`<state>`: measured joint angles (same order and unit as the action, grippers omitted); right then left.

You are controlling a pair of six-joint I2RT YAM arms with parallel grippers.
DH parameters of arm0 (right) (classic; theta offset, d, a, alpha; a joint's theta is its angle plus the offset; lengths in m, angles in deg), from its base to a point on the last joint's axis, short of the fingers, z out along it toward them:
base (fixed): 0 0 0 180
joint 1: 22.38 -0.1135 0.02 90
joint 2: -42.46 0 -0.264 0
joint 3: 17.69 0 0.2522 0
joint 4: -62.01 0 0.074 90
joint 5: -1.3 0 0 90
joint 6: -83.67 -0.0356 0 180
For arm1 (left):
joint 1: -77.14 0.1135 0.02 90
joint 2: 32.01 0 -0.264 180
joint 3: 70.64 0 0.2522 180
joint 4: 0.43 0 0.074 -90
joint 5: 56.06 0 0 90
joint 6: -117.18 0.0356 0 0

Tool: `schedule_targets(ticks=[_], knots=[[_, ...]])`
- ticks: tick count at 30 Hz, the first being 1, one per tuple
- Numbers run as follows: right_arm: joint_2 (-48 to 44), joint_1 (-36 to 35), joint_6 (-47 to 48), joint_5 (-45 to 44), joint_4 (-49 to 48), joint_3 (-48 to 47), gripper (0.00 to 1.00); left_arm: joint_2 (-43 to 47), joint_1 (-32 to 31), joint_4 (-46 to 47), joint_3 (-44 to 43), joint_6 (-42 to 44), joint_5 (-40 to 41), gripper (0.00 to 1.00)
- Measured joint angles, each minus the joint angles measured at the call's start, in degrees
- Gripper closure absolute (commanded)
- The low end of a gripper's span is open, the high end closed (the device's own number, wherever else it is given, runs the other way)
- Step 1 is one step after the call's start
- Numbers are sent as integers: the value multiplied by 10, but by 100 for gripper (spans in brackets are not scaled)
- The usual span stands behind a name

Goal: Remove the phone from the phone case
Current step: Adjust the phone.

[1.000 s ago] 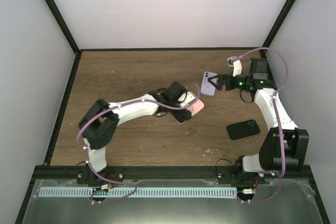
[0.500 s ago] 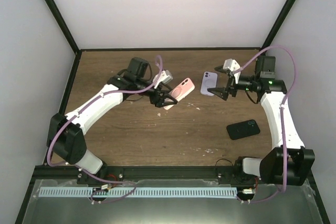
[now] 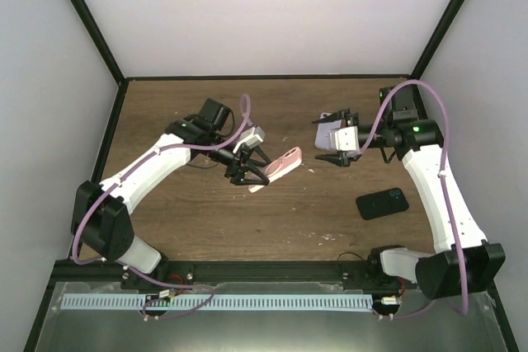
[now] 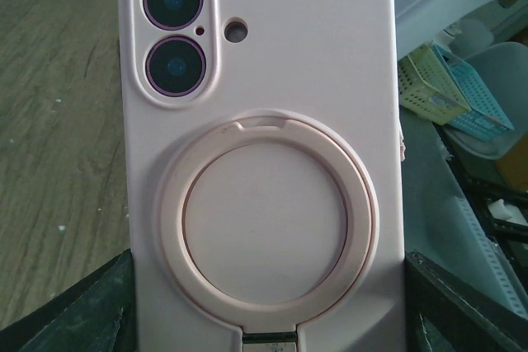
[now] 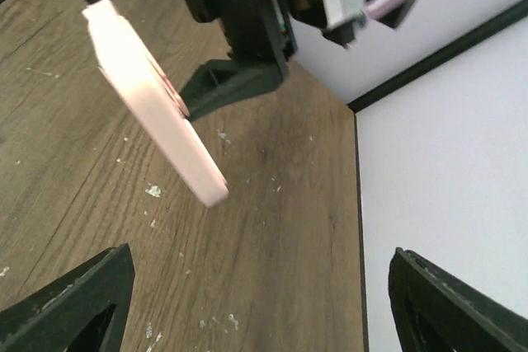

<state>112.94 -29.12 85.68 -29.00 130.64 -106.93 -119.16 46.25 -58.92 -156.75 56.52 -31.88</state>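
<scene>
A brown wood-grain desk (image 3: 289, 228) fills the middle of the frame, boxed in by plain white walls (image 3: 264, 14) with black corner struts (image 3: 87, 18). A grey metal ledge (image 3: 272, 331) spans the bottom edge. Light is soft, even.

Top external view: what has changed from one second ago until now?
The left claw, gripping the pink cased phone, carried it slightly left as its arm unfolded. The right claw, open, backed off the purple phone, then swung over it to face the pink one. The black phone stayed.
</scene>
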Motion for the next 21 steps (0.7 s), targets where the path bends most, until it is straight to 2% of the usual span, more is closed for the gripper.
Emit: schedule_targets(ticks=[5,11,16,21], knots=[[-40,-63,49,-34,-1,24,33,0,-1,-16,-1,15,-21,60],[-63,-138,50,-70,-10,52,43,0,-8,-27,-3,26,-29,60],[-61,-171,43,-95,-18,59,56,-2,-18,-40,-7,41,-26,60],[-54,-191,46,-123,-19,59,74,-5,-33,-56,-14,61,-10,61]])
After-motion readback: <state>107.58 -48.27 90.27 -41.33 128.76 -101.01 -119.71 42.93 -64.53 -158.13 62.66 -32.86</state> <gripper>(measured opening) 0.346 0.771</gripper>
